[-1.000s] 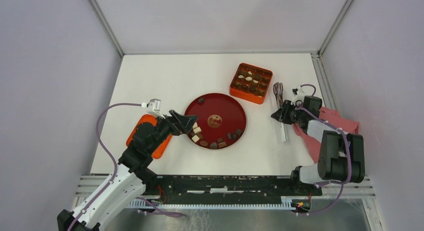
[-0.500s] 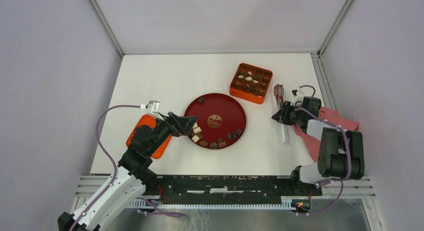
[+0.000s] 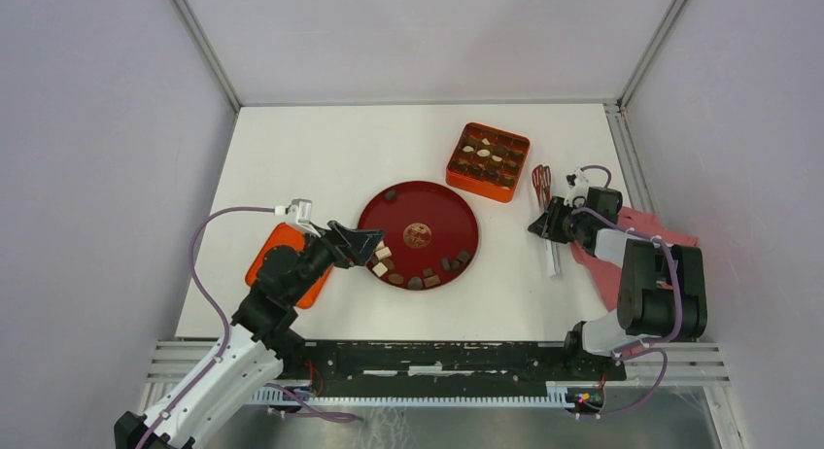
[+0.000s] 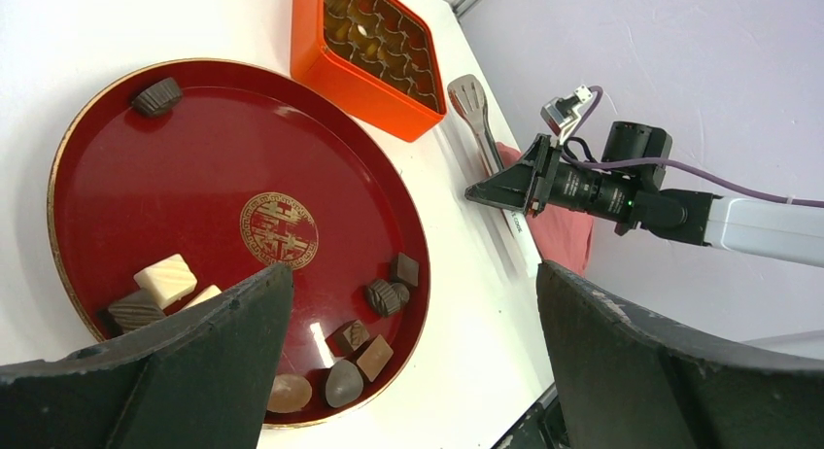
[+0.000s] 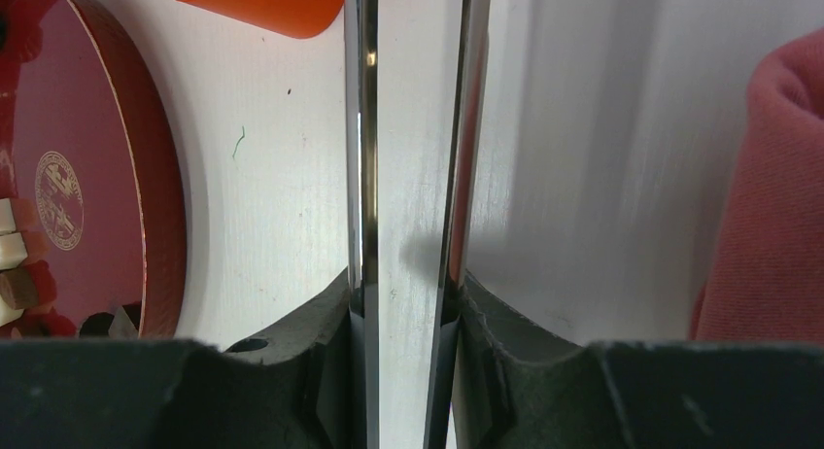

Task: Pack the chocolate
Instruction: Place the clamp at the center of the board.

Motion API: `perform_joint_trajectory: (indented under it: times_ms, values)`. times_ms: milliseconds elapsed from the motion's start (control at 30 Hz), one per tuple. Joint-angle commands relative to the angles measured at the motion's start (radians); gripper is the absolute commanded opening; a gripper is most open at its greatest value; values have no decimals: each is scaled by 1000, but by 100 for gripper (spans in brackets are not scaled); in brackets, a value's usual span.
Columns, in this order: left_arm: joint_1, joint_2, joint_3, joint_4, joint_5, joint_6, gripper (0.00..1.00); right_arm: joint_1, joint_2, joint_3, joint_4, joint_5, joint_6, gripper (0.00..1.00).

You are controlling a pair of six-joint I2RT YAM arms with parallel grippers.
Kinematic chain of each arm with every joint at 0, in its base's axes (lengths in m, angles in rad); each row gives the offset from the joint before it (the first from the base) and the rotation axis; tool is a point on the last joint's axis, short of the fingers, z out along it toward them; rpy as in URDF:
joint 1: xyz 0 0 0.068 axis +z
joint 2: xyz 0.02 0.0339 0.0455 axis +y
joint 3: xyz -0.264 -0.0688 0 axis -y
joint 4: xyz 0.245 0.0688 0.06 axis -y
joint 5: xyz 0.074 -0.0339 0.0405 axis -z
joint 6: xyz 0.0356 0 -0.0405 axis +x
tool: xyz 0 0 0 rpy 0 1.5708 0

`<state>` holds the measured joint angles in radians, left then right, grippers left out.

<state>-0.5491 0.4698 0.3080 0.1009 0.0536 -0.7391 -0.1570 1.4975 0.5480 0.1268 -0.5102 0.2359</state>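
**Left pincer spread over the plate, right pincer clamped on the tongs**

The left pincer (image 3: 369, 243) stands spread as wide as it goes, with nothing between its fingers (image 4: 194, 371). It hangs over the near left rim of the round dark-red lacquer plate (image 3: 432, 204). The loose chocolate pieces (image 4: 165, 279) lie right under it and just ahead of it. A cream-white square and a dark brown piece sit beside one finger, and a cluster of brown ones follows the rim between the two fingers. One dark fluted piece lies alone at the plate's far side, well ahead of the pincer. A flat tan emblem (image 4: 279, 228) marks the plate's middle. Behind this pincer, partly under its arm, a flat orange square panel (image 3: 275, 253) lies on the white table (image 3: 321, 148).

The right pincer (image 5: 405, 303) is closed on the shiny metal tongs (image 5: 408, 128), its fingers pressing the two arms from either side partway along their length. The tips reach out ahead of it. Whether the tongs are clear of the table cannot be told. The square orange box with gridded compartments (image 3: 481, 188) sits ahead and to the left of this pincer, near the tongs' tips but apart from them. More chocolate, dark and cream, fills several of its cells. A crumpled pinkish-red cloth (image 3: 670, 243) lies to the pincer's right, under its arm
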Motion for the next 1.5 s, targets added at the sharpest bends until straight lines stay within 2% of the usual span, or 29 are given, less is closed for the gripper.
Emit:
perform_joint_trajectory:
  times_ms: [0, 433, 567, 867, 1133, 1267, 1400, 1433, 1467]
  values:
    - [5, -9, 5, 23, -27, -22, 100, 4, 14, 21, -10, 51, -31, 37]
    - [4, -4, 77, -126, -90, 26, 100, 6, -62, 50, -68, 173, -96, 42]
    - [3, -12, 97, -172, -102, 37, 100, 5, -41, 63, -87, 189, -110, 47]
    - [5, -48, 113, -219, -108, 43, 100, 10, -10, 89, -121, 197, -123, 61]
    - [3, -31, 129, -227, -99, 43, 100, 10, -43, 104, -125, 168, -148, 63]
    - [5, -5, 148, -240, -87, 61, 100, 5, -142, 159, -179, 113, -280, 65]
    - [4, 19, 160, -234, -85, 83, 100, 2, -275, 173, -161, -55, -507, 67]
    - [4, 28, 164, -227, -85, 91, 100, 2, -300, 161, -116, -95, -549, 73]
    - [4, 38, 169, -220, -85, 98, 100, 3, -325, 147, -59, -150, -599, 83]
